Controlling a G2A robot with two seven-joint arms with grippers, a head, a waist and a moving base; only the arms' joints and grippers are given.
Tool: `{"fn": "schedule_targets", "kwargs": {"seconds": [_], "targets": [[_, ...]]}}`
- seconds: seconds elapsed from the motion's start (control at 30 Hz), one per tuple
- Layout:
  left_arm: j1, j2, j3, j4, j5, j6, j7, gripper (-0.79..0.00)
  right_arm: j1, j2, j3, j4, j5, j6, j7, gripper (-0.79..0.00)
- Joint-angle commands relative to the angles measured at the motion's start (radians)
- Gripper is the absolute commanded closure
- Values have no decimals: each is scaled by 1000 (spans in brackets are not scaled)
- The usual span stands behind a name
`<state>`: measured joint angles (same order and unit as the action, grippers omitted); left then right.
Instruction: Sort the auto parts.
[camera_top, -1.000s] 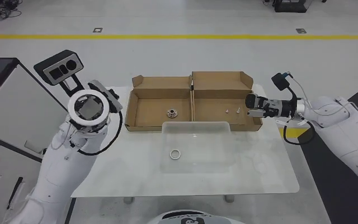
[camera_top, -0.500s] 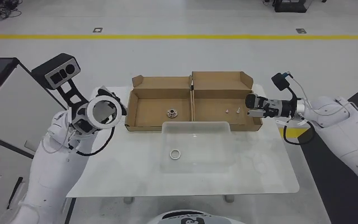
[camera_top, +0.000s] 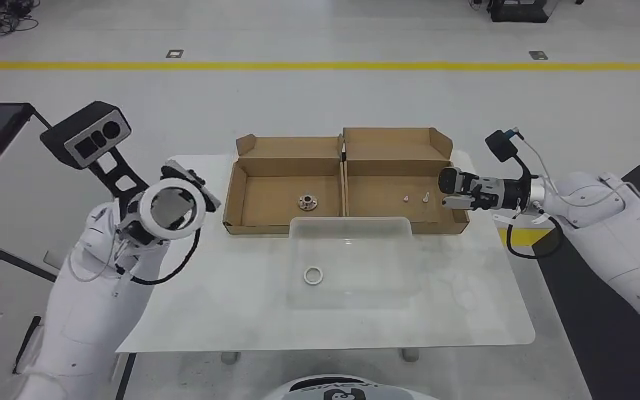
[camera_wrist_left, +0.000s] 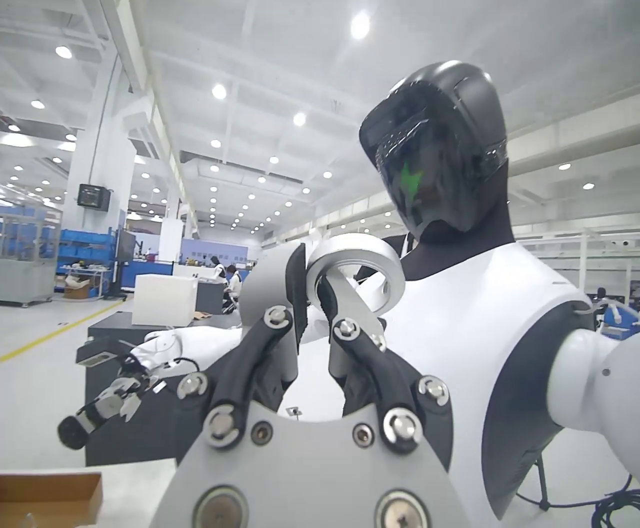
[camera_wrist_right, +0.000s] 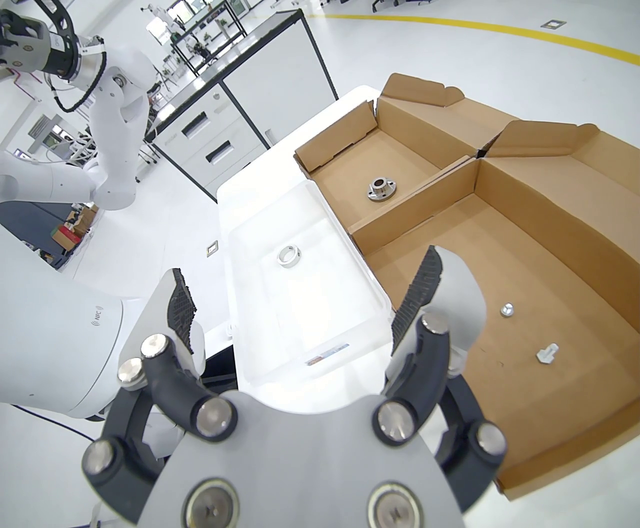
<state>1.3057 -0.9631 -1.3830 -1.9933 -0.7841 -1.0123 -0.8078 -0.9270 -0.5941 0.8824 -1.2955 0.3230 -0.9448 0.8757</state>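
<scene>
Off the desk's (camera_top: 470, 290) left edge you see the left hand (camera_wrist_left: 312, 282) clamped on a large metal ring (camera_wrist_left: 357, 265). The left cardboard box (camera_top: 240, 190) holds a flanged hub (camera_top: 306, 202), and the clear tray (camera_top: 400, 225) in front holds a small ring (camera_top: 313, 274). The right cardboard box (camera_top: 440, 160) holds two small fasteners (camera_top: 424, 196), with the right hand (camera_top: 446, 188) spread wide at its right end.

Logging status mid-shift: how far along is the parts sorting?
Looks partly done: a flanged part lies in the left box, two small fasteners in the right box. In hand: the left gripper is shut on a large metal ring at the table's left edge. Left: that ring needs placing, and a small ring lies in the clear tray. The right gripper is open by the right box.
</scene>
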Motion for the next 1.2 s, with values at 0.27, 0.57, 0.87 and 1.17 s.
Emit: {"fn": "schedule_targets", "kwargs": {"seconds": [0.27, 0.57, 0.87, 1.17], "targets": [[3, -2, -7, -10, -89, 0, 0, 0, 0, 0, 0, 0, 0, 0, 0, -785], [-1, 14, -11, 8, 86, 3, -3, 0, 0, 0, 0, 0, 0, 0, 0, -785], [-7, 23, -9, 12, 96, 0, 0, 0, 0, 0, 0, 0, 0, 0, 0, -785], [-2, 9, 3, 0, -80, 0, 0, 0, 0, 0, 0, 0, 0, 0, 0, -785]]}}
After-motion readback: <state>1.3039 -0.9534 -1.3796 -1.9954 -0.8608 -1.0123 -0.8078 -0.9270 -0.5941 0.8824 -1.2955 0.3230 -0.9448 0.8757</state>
